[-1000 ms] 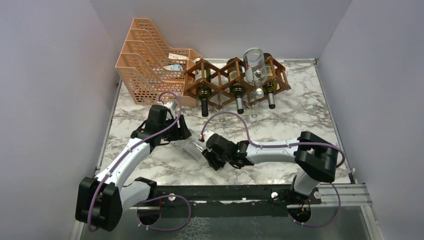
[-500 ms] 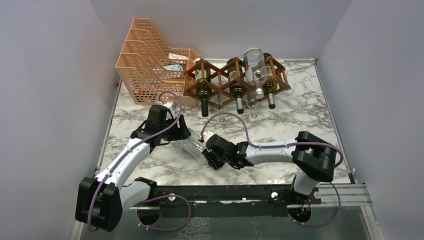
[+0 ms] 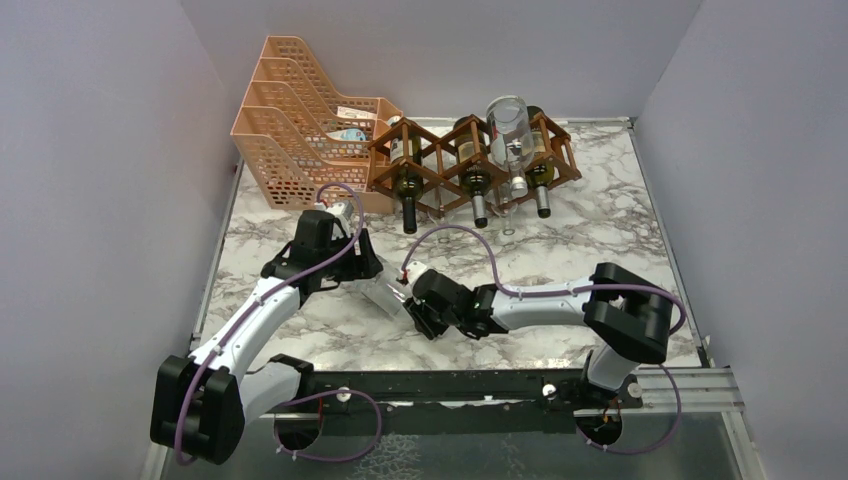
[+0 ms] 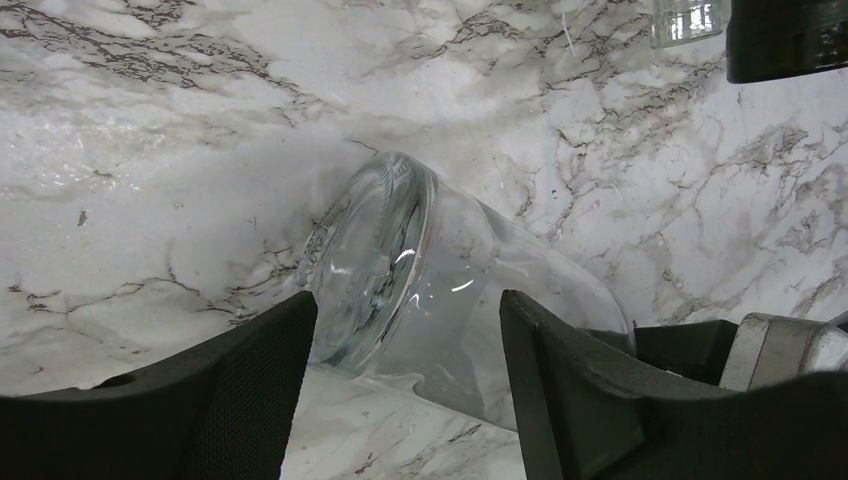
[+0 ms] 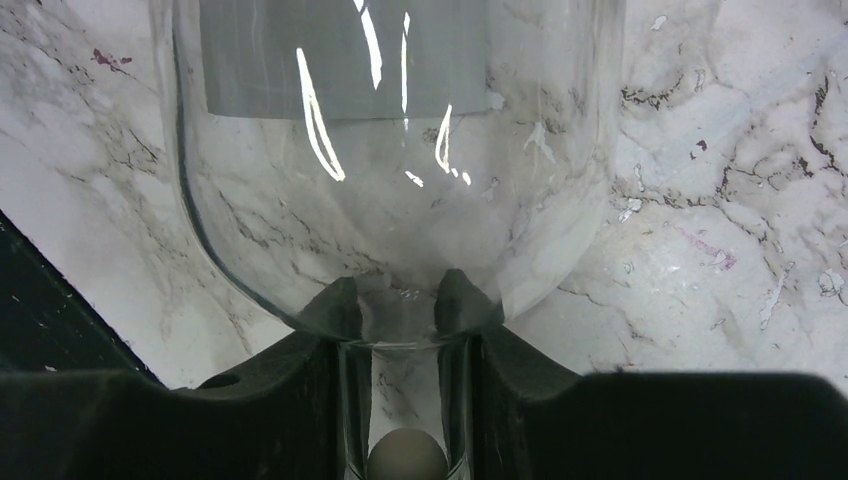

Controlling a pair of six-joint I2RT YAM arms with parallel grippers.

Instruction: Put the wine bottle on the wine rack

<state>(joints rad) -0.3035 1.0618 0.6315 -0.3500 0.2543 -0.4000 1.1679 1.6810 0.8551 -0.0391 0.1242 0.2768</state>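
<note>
Step in hand, as judged: a two-arm pickup of the clear glass wine bottle (image 3: 386, 297). It lies on its side on the white marble-patterned table (image 3: 600, 230), near the front between the two arms. It is well apart from the reddish-brown wooden lattice wine rack (image 3: 437, 160) at the back. The bottle is not yet lifted, so the task looks barely begun.

How to do it well:
- The glass is round and slick, so both grips need to be firm before the lift.
- Both ends should rise together, bottle level, with no twist between the arms.
- The carry goes back toward the rack, high enough to clear the necks of the dark glass bottles (image 3: 408, 195) poking out of its front.
- A second clear bottle (image 3: 510, 135) lies on top of the rack and a bump could roll it off.
- Which opening is free cannot be told from above.
- The peach-orange perforated plastic tray (image 3: 290, 130) sits just beside the rack's left end, so the left arm should steer wide of it.

Right claw (image 3: 413, 310) is almost pressed together, pinching the bottle's thin neck. In the wrist view (image 5: 398, 300) its black fingers (image 5: 290, 400) sit tight on both sides of the neck just below the shoulder, good against slipping.

Left claw (image 3: 368, 283) is partly spread and straddles the wide body near the base. In its wrist view (image 4: 405, 300) both pads are apart over the glass and the claw is opening, so it does not read as a grip on the bottle.
</note>
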